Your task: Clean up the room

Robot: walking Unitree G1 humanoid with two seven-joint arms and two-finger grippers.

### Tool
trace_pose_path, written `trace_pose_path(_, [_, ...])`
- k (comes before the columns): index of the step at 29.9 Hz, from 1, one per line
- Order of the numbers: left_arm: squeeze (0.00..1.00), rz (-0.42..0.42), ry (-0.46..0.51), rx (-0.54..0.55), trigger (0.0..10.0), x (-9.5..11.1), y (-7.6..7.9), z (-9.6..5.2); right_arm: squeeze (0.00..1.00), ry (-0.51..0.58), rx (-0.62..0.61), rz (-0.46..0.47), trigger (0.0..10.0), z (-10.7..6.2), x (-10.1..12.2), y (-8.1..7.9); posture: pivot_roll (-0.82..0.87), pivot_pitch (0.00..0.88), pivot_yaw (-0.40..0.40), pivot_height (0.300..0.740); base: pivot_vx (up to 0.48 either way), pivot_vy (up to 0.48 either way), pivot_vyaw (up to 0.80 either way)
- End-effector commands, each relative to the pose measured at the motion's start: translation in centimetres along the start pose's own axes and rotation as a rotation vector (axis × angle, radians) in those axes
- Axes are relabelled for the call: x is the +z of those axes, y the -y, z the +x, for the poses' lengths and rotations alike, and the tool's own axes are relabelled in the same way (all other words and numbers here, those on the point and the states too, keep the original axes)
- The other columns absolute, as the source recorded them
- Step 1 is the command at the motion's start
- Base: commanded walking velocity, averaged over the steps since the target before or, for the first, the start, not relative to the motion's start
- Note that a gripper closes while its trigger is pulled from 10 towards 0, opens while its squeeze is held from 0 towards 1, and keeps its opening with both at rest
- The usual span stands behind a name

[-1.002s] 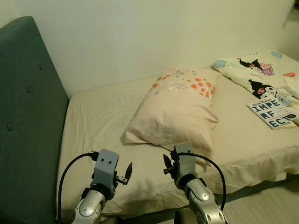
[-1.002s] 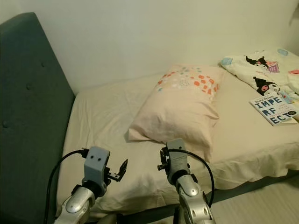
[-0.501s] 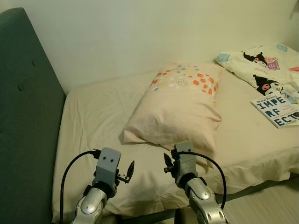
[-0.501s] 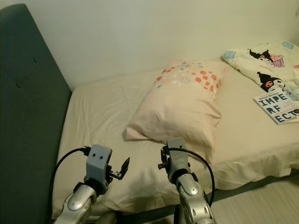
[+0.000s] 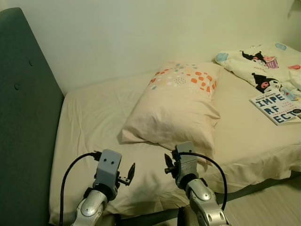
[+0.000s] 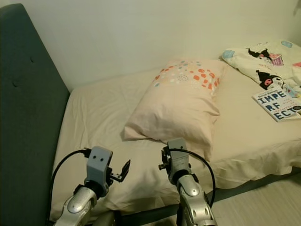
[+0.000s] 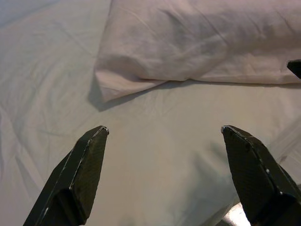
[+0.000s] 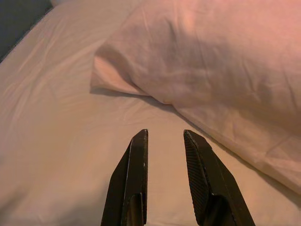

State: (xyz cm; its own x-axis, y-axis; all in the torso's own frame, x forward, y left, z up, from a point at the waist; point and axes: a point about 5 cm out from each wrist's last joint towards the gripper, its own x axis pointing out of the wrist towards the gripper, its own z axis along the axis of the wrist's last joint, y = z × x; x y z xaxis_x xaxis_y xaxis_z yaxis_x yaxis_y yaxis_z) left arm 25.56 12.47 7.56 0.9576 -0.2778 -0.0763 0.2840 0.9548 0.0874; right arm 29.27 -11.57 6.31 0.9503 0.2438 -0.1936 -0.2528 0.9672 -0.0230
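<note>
Left wrist view, left end effector (image 7: 162,129) spread wide and empty over the bed (image 5: 94,117), right end effector (image 8: 164,134) fingers narrowly apart, empty, beside the pillow (image 5: 176,106), both arms raised forward.

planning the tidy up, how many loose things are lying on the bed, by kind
pillow: 1
book: 1
cartoon-print blanket: 1
total: 3 things on the bed
</note>
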Motion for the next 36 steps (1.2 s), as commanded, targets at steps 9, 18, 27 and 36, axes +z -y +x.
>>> trace_pose_path(9, [0.00, 0.099, 0.001, -0.033, 10.0, 1.3, -3.6, 0.4, 1.00, -0.075, -0.121, 0.087, 10.0, 3.9, 1.7, 3.5, 0.00, 0.170, 0.031, 0.601, 0.000, 0.000, 0.00])
trace_pose_path(18, [0.00, 0.086, 0.018, -0.023, 10.0, 2.6, -5.9, -0.1, 1.00, -0.050, -0.072, 0.030, 10.0, 5.7, 4.3, 4.1, 0.02, 0.251, 0.022, 0.601, 0.000, 0.000, 0.00])
trace_pose_path(27, [0.00, -0.054, 0.053, -0.129, 10.0, 3.8, -4.4, -2.0, 1.00, -0.041, -0.173, -0.011, 10.0, 6.6, 6.3, 5.4, 0.04, 0.322, 0.001, 0.601, 0.000, 0.000, 0.00])
trace_pose_path(36, [0.00, -0.076, 0.049, -0.140, 10.0, 3.8, -3.9, -2.7, 1.00, 0.098, -0.331, -0.157, 10.0, 6.1, 7.4, 6.0, 0.04, 0.323, 0.004, 0.601, 0.000, 0.000, 0.00])
